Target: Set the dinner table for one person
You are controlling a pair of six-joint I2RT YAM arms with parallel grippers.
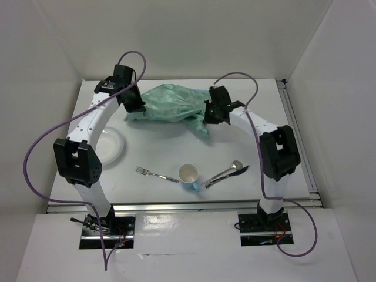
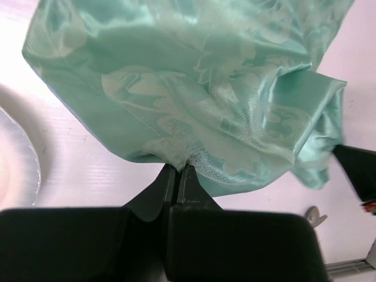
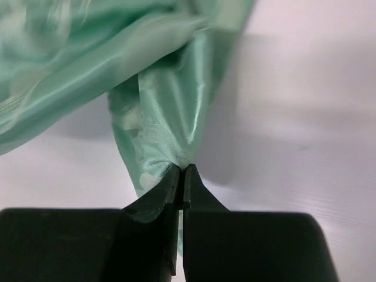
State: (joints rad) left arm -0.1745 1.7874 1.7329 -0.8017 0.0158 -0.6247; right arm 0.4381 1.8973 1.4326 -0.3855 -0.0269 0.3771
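A pale green patterned placemat (image 1: 171, 104) hangs crumpled between both grippers above the far middle of the white dinner table (image 1: 164, 194). My left gripper (image 1: 134, 108) is shut on its left part; in the left wrist view the gripper (image 2: 178, 165) pinches a fold of the placemat (image 2: 194, 82). My right gripper (image 1: 210, 114) is shut on its right part; in the right wrist view the gripper (image 3: 183, 168) pinches a bunched fold of the placemat (image 3: 158, 106). A corner droops near the right gripper.
A white plate (image 1: 111, 145) lies at the left. A fork (image 1: 154, 174), a paper cup standing upright, and a spoon (image 1: 225, 171) with a knife (image 1: 230, 175) lie along the near part of the table. Metal rails edge the right side (image 1: 296, 135).
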